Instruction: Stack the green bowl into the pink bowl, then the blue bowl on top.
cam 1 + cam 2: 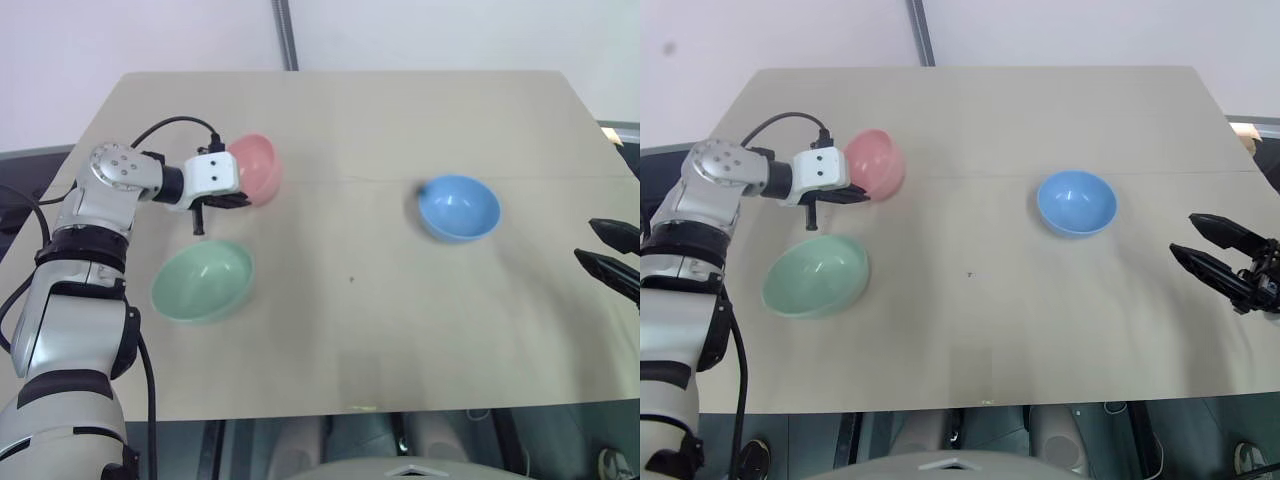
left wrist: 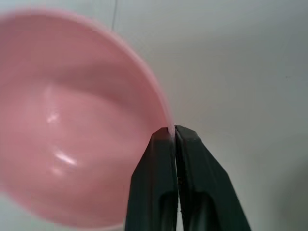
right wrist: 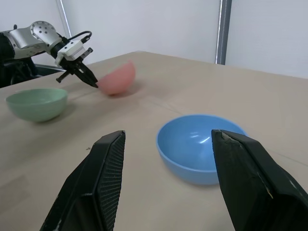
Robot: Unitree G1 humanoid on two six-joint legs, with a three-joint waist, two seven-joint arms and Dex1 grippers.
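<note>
The pink bowl (image 1: 254, 167) sits tilted at the table's (image 1: 400, 340) far left, its near rim pinched between the closed fingers of the left gripper (image 1: 228, 200). The green bowl (image 1: 203, 280) lies just nearer. The right gripper (image 1: 1210, 250) is spread wide, holding nothing, to the right of the blue bowl (image 1: 459, 207).

The pink bowl (image 2: 72, 120) runs off the left wrist view's edge, its outline blurred

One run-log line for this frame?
left gripper: shut on pink bowl rim, bowl tilted | right gripper: open, idle | green bowl, blue bowl: apart, unstacked
</note>
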